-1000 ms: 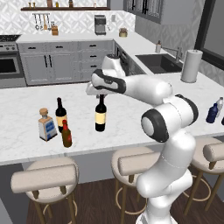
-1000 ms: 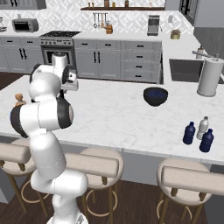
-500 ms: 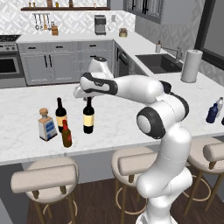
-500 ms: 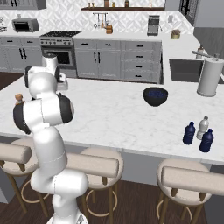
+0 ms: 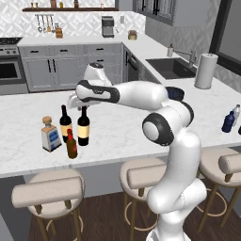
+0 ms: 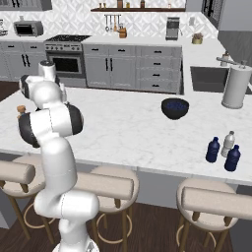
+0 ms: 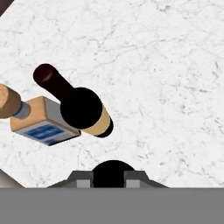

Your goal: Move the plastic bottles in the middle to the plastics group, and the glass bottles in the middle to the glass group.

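Observation:
My gripper (image 5: 83,104) is shut on the neck of a tall dark wine bottle (image 5: 84,128) with a yellowish label, held upright at the counter's left. In the hand view its dark top (image 7: 113,172) sits between my fingertips (image 7: 82,179). Close to its left stand the second wine bottle (image 5: 65,124), the squat blue-labelled bottle (image 5: 50,134) with tan stopper, and the small brown bottle (image 5: 71,144) in front. From above, the red-topped wine bottle (image 7: 82,108) and the squat bottle (image 7: 43,124) lie just ahead. Far right, two dark blue bottles (image 6: 212,149) (image 6: 232,158) flank the pale bottle (image 6: 228,143).
A dark bowl (image 6: 175,108) rests mid-counter and a paper towel roll (image 6: 234,87) stands by the sink (image 5: 172,67). Bar stools (image 5: 48,191) line the counter's near edge. Bare marble (image 5: 117,134) stretches between the two bottle groups.
The arm has swung left carrying the wine bottle from mid-counter to right beside the other wine bottle and the squat bottle. The other bottles stayed put.

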